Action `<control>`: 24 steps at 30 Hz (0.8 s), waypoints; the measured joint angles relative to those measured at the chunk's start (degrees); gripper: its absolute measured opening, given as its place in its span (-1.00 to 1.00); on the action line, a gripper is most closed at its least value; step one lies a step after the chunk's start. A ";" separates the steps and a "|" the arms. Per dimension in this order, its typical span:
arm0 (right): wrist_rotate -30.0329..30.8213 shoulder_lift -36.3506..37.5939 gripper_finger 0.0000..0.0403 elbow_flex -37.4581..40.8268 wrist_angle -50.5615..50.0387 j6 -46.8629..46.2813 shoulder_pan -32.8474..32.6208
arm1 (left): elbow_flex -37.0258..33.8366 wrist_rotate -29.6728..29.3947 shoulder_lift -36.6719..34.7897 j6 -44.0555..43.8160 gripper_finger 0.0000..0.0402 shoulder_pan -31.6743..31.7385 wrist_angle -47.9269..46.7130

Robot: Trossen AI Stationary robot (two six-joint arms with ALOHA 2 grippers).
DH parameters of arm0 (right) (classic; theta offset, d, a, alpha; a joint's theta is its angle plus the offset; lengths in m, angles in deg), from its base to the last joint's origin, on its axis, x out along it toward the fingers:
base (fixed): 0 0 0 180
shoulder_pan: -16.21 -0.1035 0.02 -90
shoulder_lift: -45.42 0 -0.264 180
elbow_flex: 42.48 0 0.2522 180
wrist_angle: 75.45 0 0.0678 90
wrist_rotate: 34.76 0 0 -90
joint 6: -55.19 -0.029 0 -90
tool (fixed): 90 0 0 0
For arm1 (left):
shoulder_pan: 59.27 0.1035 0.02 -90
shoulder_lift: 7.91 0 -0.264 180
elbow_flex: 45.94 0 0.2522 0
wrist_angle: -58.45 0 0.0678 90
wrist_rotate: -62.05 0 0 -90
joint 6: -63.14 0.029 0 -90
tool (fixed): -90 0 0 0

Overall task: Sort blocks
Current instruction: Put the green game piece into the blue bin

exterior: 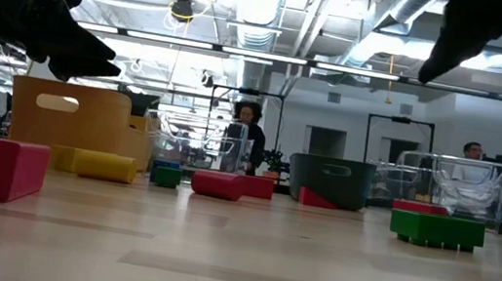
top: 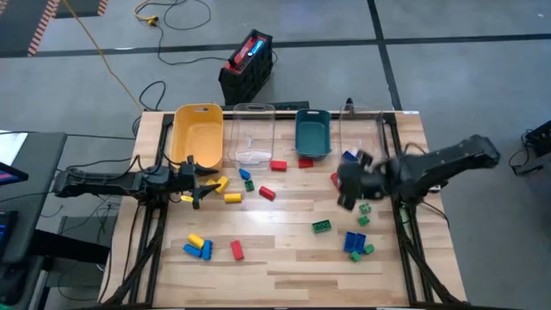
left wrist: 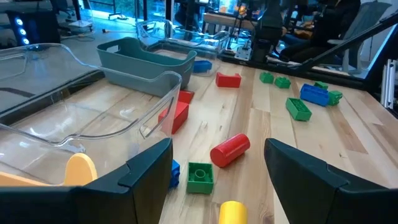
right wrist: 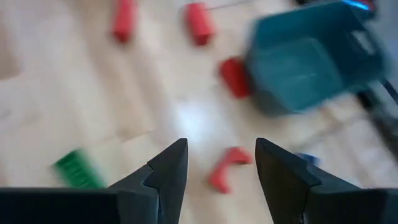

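Observation:
Small red, yellow, blue and green blocks lie scattered on the wooden table [top: 284, 258]. My left gripper [top: 196, 185] [left wrist: 217, 149] hovers open in front of the yellow bin [top: 198, 133]; a red cylinder block [left wrist: 230, 150], a green studded block [left wrist: 200, 177] and a yellow block [left wrist: 233, 213] lie ahead between its fingers. My right gripper [top: 347, 194] [right wrist: 221, 146] hangs open above the table in front of the right-hand clear bin, over a red block [right wrist: 227, 168]. Neither gripper holds anything.
Along the far edge stand the yellow bin, a clear bin [top: 252, 133], the teal bin and another clear bin [top: 362, 129]. Blue and green blocks cluster near the right [top: 355, 244]; blue, yellow and red ones lie near the left [top: 198, 248]. People show in the room beyond [exterior: 247, 135].

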 joint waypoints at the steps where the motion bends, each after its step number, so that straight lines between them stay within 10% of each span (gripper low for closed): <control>1: -0.01 -1.42 0.01 -0.29 0.01 -0.63 -2.80 | 0.00 -0.01 -0.02 -0.02 0.24 0.00 -0.04; 12: -6.25 -25.32 0.02 -12.67 -6.59 -8.82 -22.08 | 0.00 -1.15 -0.02 -0.59 0.24 0.00 -1.14; 24: -8.37 -31.89 0.24 -12.91 3.75 -1.87 -14.88 | 0.00 -1.09 -0.02 -0.20 0.24 0.00 -0.72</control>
